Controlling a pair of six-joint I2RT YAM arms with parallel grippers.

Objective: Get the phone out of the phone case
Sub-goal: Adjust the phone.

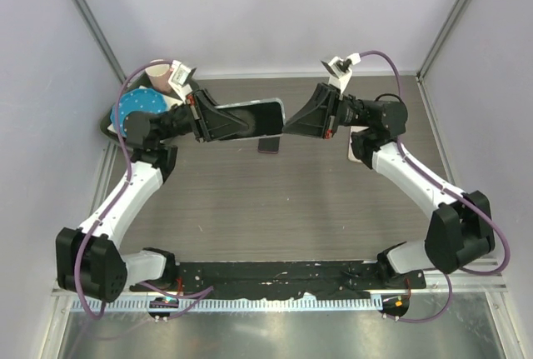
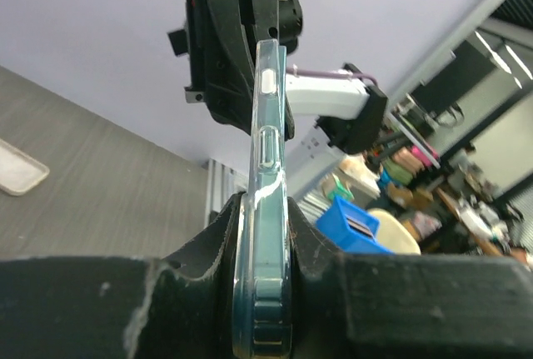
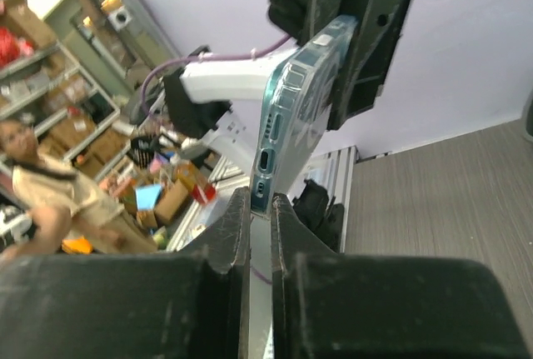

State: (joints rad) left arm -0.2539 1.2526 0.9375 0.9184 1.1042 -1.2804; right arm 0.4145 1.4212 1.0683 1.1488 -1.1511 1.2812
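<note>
Clear teal-tinted phone case [image 2: 266, 151], rounded corners, aloft, left gripper [image 2: 265, 230] clamped on one end, right gripper [image 3: 261, 207] pinched narrowly on the other

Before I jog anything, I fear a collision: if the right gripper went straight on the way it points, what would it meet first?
The cased phone, whose end sits in the jaws of the right gripper; beyond it, probably the left gripper holding the other end.
</note>
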